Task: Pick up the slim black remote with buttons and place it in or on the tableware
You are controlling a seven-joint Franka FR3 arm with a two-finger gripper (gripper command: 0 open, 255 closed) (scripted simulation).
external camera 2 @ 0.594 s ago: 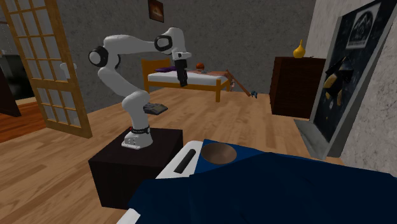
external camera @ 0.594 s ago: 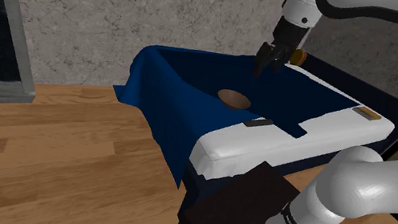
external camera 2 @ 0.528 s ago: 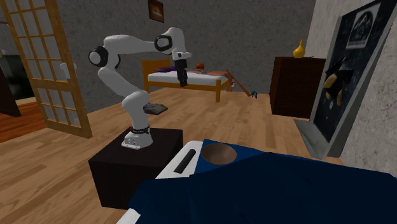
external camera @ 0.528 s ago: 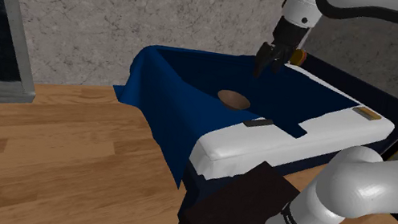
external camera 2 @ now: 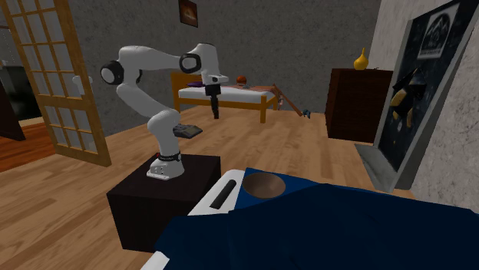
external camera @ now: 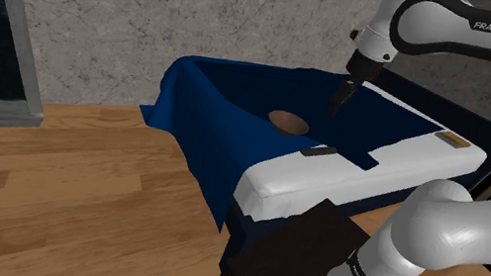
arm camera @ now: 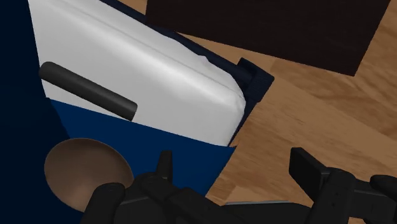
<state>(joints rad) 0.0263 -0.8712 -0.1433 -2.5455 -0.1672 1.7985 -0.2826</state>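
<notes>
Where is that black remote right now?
In the shoulder view, the remote lies on the white part of the bed, lower right of the brown bowl.

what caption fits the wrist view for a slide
Open fingers above a black remote on white mattress and a brown bowl on blue blanket

White arm (external camera 2: 157,57) folded high at the elbow, black gripper (external camera: 338,100) pointing down (fingers standing apart)

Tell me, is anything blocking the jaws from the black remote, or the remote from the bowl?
Nothing visible. The jaws hang open above the bed; the remote lies bare on its white part, the bowl beside it on the blue cover.
</notes>
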